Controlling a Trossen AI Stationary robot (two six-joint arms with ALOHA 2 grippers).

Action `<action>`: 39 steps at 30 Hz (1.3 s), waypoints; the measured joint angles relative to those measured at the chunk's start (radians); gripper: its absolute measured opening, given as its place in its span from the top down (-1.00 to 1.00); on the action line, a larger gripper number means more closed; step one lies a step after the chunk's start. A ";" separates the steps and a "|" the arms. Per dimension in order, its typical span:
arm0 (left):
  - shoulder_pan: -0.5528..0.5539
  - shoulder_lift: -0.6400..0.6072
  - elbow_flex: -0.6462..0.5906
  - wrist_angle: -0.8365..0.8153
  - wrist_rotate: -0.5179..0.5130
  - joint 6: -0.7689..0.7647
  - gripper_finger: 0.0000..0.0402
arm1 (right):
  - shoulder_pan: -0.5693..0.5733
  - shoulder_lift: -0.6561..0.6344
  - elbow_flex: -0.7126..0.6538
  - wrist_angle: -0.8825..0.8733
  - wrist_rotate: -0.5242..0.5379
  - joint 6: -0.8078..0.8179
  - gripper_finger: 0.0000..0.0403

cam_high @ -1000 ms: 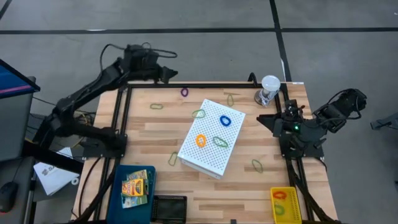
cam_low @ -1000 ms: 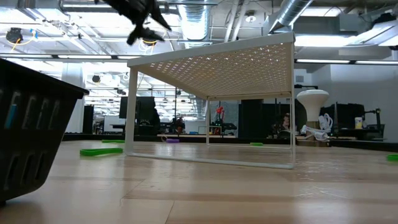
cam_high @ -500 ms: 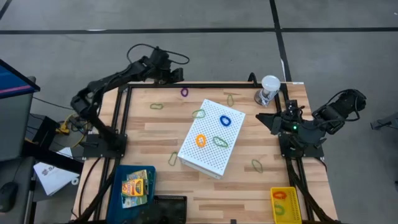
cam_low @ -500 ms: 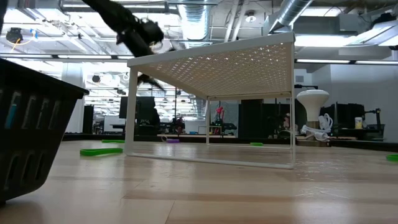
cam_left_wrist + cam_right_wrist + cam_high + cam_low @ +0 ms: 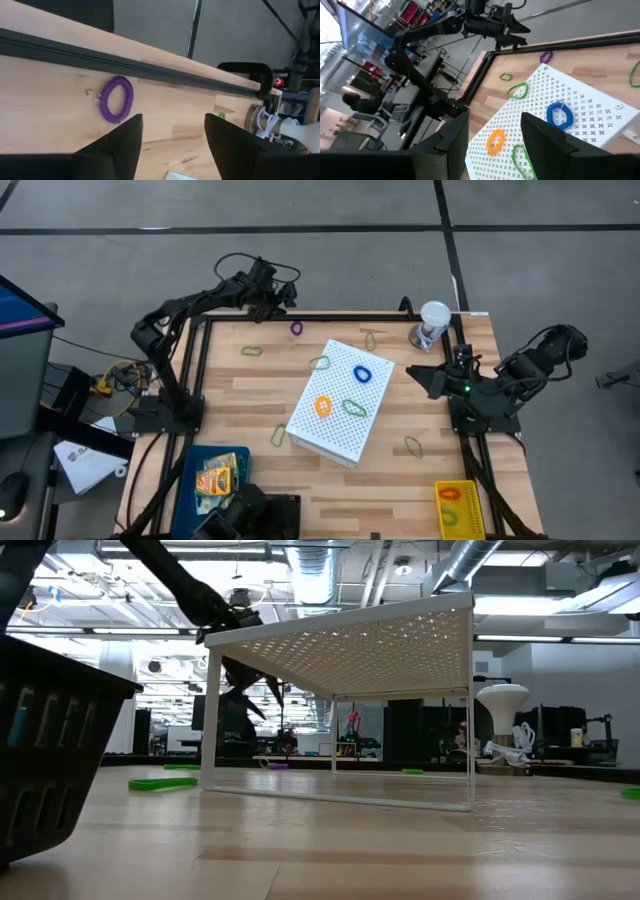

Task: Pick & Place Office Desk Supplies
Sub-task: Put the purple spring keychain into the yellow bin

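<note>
We swung our left gripper, jaws apart and empty, to the bench's far edge above the purple loop, lining up a pick.

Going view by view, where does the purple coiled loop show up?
High view: purple loop by the table's far edge, just right of the left hand.
Low view: a small purple sliver far back, seen under the white perforated box.
Left wrist view: left of centre, ahead of the open fingers.
Right wrist view: upper right, beyond the box.
Shared landmark: the white perforated box.
</note>
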 joint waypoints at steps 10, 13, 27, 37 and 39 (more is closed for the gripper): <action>0.050 -0.016 0.000 0.066 0.005 0.040 0.05 | 0.000 -0.003 0.000 0.013 0.004 0.000 0.13; 0.046 -0.005 0.000 0.112 -0.005 -0.004 0.05 | -0.001 -0.003 0.000 0.012 0.004 0.000 0.13; 0.046 0.046 0.000 0.105 -0.060 -0.185 0.05 | -0.014 -0.004 0.000 0.018 0.007 0.002 0.13; 0.025 0.115 -0.003 0.137 -0.056 -0.246 0.05 | -0.014 -0.004 0.000 0.018 0.030 0.006 0.13; 0.017 0.122 -0.003 0.142 -0.077 -0.256 0.05 | -0.014 -0.004 0.000 0.018 0.030 0.002 0.13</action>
